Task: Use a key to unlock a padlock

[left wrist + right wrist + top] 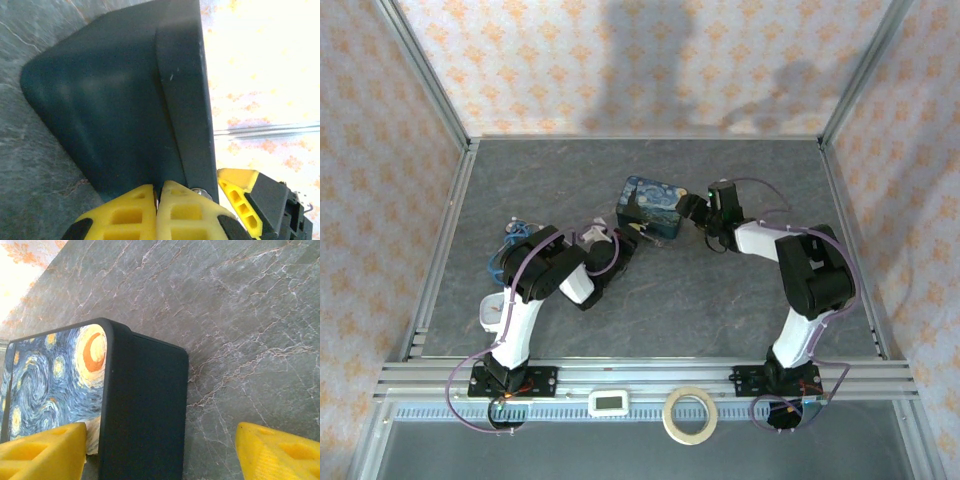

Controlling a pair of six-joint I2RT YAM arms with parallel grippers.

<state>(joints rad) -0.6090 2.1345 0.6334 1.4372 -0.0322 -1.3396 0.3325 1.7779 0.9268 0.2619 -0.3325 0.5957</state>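
- At the tin's front side, the left gripper (pixel 159 192) has its jaws pressed together; a silvery glint (pixel 200 190) beside them may be the padlock, though I cannot tell, nor can I place the key.
- Centre: the left gripper mostly blocks sight of any lock on the blue tin's front.
- The right gripper (pixel 160 445) straddles the tin's corner with its jaws apart; it should clamp squarely to steady the tin.
- The tape roll (pixel 690 414) lies well apart.
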